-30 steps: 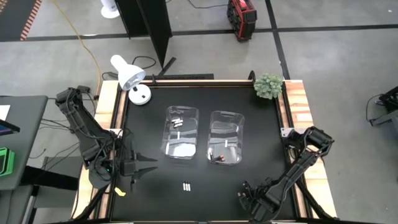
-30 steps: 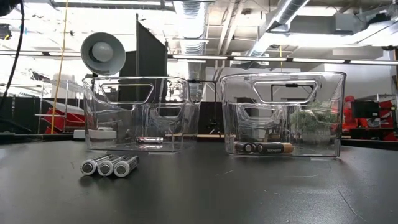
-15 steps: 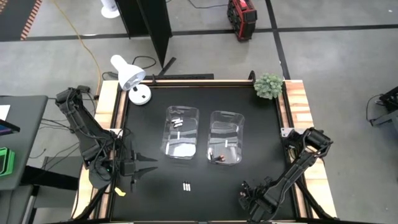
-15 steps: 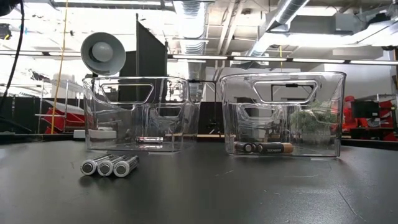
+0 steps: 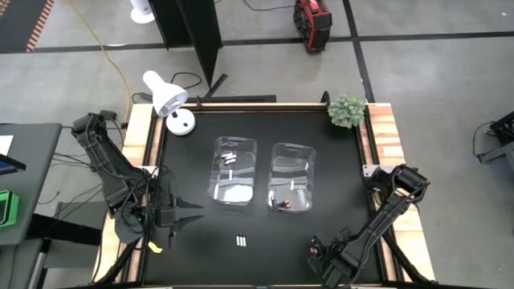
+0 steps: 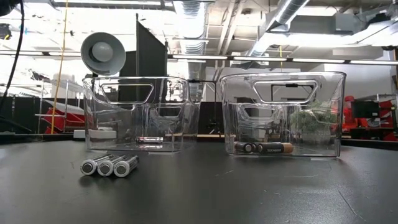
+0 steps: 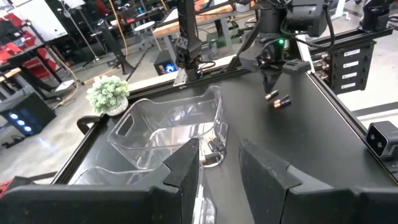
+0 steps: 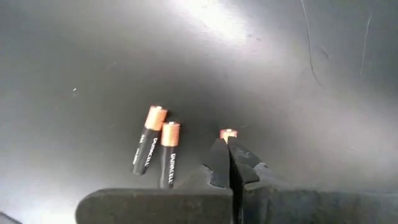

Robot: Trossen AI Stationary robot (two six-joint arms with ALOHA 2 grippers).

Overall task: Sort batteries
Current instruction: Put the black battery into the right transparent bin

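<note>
Three silver batteries (image 6: 109, 166) are laid side by side on the desk, ends facing the low camera. Two dark batteries with copper ends (image 8: 155, 147) are seen flat on the desk, close together. A third copper-tipped battery (image 8: 227, 134) is pinched between the right gripper's (image 8: 227, 163) closed fingers.

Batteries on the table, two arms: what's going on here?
The robot is sorting batteries into two clear bins. The right hand is down at the table's near right corner, shut on a copper-tipped battery, with two matching batteries lying beside it. The left hand waits open at the left. Three silver batteries are not yet sorted. The left bin holds silver ones, the right bin dark ones.
</note>
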